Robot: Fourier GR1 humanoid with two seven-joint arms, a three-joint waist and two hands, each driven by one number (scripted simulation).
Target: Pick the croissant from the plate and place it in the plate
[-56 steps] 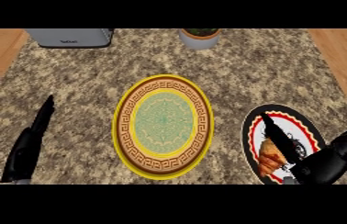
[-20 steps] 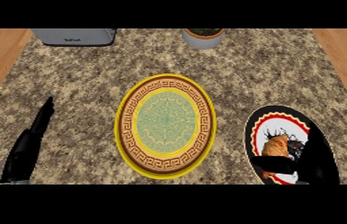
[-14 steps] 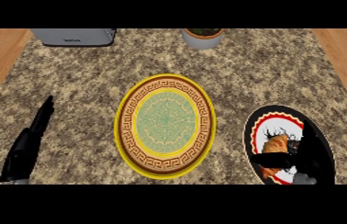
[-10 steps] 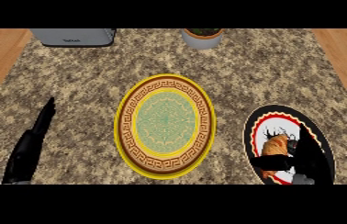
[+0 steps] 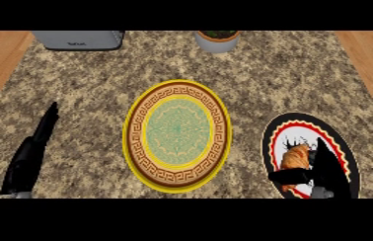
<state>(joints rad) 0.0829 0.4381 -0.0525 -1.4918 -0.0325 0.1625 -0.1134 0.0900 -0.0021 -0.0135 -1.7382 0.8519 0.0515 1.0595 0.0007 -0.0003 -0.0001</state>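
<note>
Head view, starting at the near edge of the speckled granite counter [image 5: 87,87]: the black right hand [image 5: 319,175] is down in the near right corner, over the black round plate with the red and white rim [image 5: 280,131]; its thumb lies across the near end of the golden-brown croissant [image 5: 294,157] and its fingers [image 5: 321,148] run up the pastry's right side, so I'd call it still open round the croissant, not yet gripping it; makes sense, that's the pose you want before a grip. The croissant looks like it's lying on the black plate, a bit left of the plate's middle; can't tell if it's off the surface at all.

Over at the near left corner the black left hand [image 5: 30,153] just rests, fingers straight and pressed together, pointing away, touching nothing; my guess is it's parked there to keep out of the way.

Mid-counter sits the yellow round plate with the brown key-pattern band and green centre [image 5: 177,131], nothing on it, apart from the black plate; pretty clearly the drop-off spot.

Along the far edge: a silver toaster [image 5: 76,39] at the left corner and a grey pot with a plant [image 5: 217,40] right of the middle; both well apart from the route between the plates.
</note>
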